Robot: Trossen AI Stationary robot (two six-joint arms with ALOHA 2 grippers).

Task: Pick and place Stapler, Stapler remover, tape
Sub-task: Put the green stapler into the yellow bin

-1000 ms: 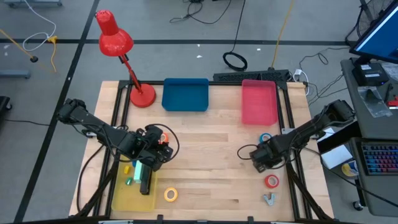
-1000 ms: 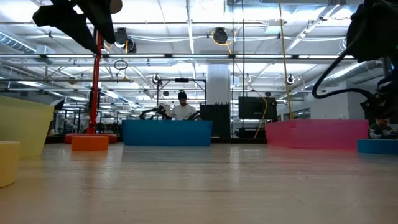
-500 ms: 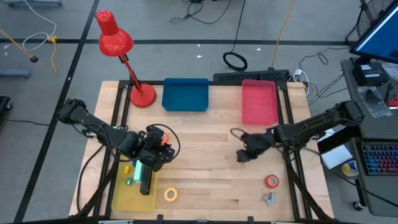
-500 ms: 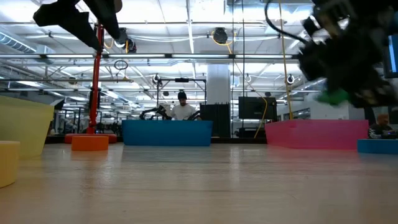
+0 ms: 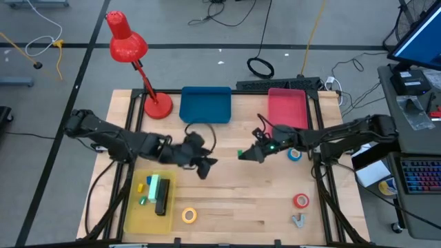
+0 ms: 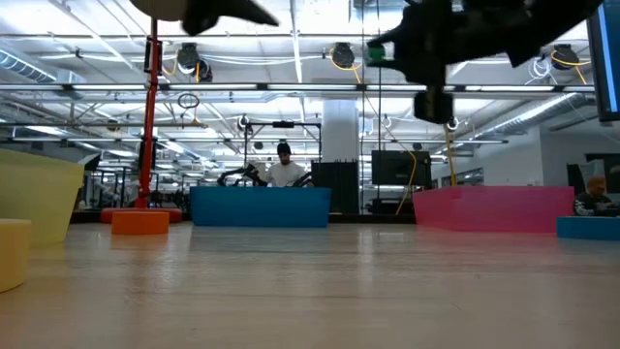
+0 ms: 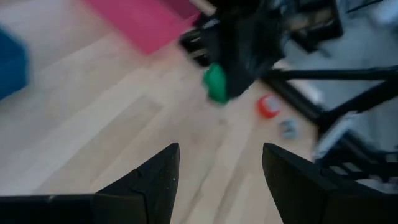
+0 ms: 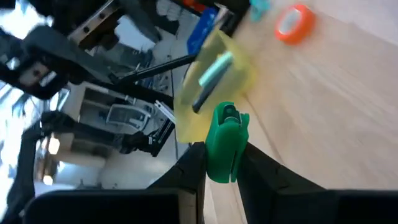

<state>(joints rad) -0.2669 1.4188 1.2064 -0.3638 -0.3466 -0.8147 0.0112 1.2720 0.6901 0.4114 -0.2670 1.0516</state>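
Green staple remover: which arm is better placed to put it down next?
Right. Its claw is shut on the green staple remover mid-table, while the left claw is open, empty, facing it.

Open wood runs across the table centre and front. Obstacles: left gripper and right gripper nearly meeting mid-table; lamp, blue tray and pink tray along the back; yellow tray front left; tape rolls and remover at right.
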